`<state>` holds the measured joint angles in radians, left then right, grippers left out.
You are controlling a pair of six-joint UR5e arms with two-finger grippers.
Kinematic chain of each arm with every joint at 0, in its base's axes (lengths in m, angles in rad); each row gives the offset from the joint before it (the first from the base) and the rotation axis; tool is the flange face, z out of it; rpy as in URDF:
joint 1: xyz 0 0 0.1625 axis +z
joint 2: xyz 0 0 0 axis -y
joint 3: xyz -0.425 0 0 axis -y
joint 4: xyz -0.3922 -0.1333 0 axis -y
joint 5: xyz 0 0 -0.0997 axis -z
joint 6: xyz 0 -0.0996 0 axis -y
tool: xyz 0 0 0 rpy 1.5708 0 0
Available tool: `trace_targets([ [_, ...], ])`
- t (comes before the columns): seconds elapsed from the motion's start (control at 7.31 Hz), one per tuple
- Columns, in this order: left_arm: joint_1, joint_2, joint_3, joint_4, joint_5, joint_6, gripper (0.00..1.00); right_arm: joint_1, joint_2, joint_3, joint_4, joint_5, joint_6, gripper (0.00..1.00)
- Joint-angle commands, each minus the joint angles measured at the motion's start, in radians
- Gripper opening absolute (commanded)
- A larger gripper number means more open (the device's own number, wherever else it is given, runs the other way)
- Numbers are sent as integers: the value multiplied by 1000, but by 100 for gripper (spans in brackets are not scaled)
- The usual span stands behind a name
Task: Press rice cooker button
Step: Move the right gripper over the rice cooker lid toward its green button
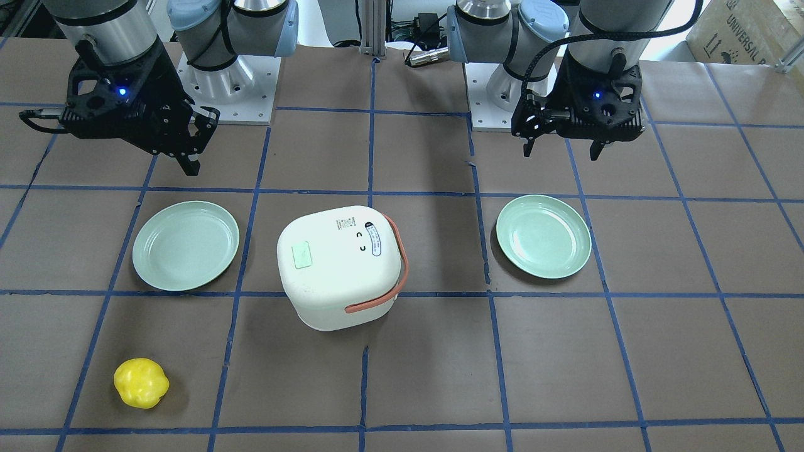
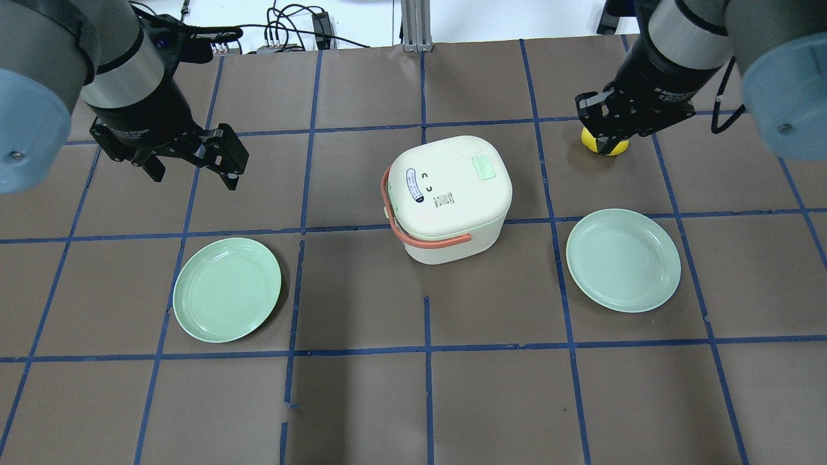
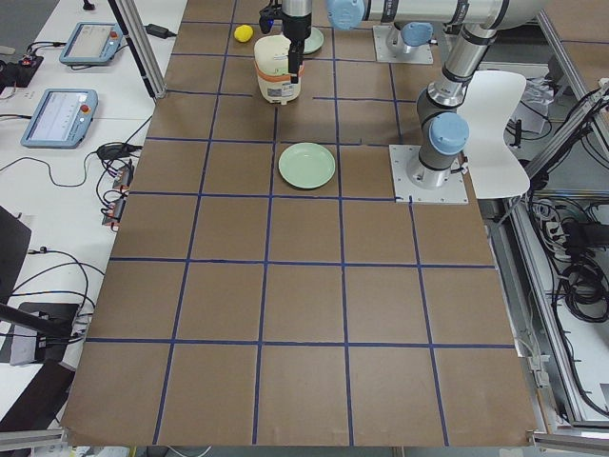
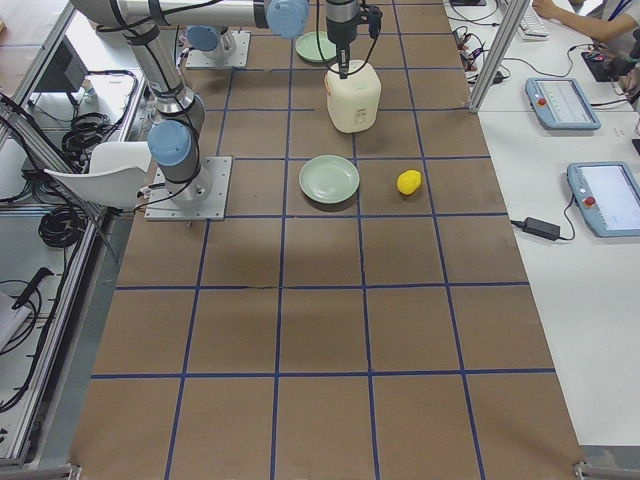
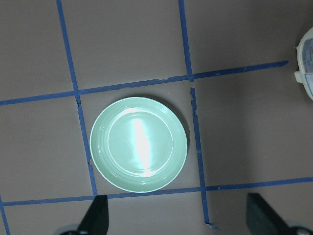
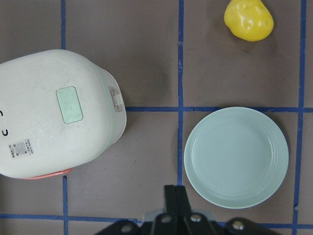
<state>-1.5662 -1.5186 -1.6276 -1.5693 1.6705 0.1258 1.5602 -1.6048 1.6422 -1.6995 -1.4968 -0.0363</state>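
The white rice cooker (image 1: pixel 339 267) with a salmon handle stands mid-table, its pale green button (image 1: pixel 303 256) on the lid. It also shows in the overhead view (image 2: pixel 452 194) with the button (image 2: pixel 484 167) on its far right side. My left gripper (image 2: pixel 192 174) is open and empty, hovering well left of the cooker, above a green plate (image 5: pixel 138 144). My right gripper (image 2: pixel 606 147) is shut and empty, hovering right of the cooker. In the right wrist view the button (image 6: pixel 69 104) lies up and left of the shut fingertips (image 6: pixel 175 193).
Two pale green plates sit either side of the cooker, one on the left (image 2: pixel 227 289) and one on the right (image 2: pixel 623 259). A yellow bell-pepper-like object (image 1: pixel 141 383) lies on the far right side, partly behind my right gripper in the overhead view.
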Motion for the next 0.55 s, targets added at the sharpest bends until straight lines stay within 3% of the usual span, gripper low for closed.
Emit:
trace_targets([
  [0.0, 0, 0, 0, 0, 0, 0, 100, 93, 58, -10, -20, 3, 18, 0],
  [0.41, 0, 0, 0, 0, 0, 0, 100, 127, 134, -15, -114, 6, 15, 0],
])
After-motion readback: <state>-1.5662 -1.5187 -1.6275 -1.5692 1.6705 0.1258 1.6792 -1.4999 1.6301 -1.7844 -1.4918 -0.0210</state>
